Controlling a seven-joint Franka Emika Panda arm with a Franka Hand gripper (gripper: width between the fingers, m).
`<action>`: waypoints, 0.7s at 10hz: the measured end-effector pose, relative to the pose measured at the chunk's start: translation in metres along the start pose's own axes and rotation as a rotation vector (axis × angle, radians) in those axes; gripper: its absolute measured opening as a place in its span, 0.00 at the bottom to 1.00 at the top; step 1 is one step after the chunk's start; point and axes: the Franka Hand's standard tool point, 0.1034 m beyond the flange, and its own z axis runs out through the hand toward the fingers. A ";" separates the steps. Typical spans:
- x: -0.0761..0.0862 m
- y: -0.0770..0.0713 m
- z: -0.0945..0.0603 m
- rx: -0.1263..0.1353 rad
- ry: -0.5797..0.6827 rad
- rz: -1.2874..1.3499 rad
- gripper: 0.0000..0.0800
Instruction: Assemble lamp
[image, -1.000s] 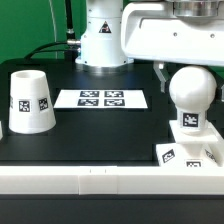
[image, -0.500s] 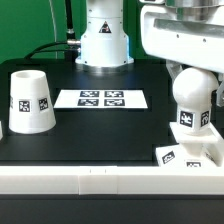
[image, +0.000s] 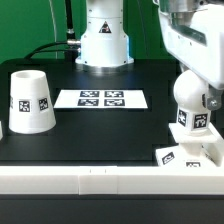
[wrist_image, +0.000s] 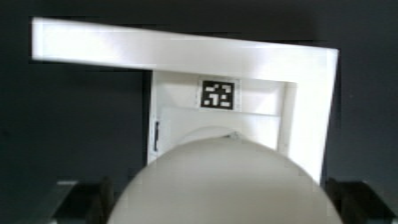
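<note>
- The bulb (image: 190, 98) stands upright on the base (image: 186, 153), at the exterior view's right, near the table's (image: 100, 130) front edge.
- The gripper (image: 197, 97) hangs over the bulb from above, its white body hiding the bulb's top in the exterior view.
- In the wrist view the bulb's round top (wrist_image: 210, 180) sits between two dark fingers (wrist_image: 75, 198), one on each side.
- The fingers press on the bulb.
- The base's tag (wrist_image: 217, 95) shows beyond the bulb.
- The shade (image: 30, 101) stands on its wide end at the exterior view's left, well apart from the bulb.
- The marker board (image: 100, 98) lies flat between them, further back.
</note>
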 end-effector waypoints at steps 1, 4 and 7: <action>0.000 0.000 0.000 0.001 -0.011 0.040 0.72; -0.002 0.000 0.000 0.001 -0.015 0.015 0.84; -0.001 0.004 -0.001 -0.026 -0.019 -0.237 0.87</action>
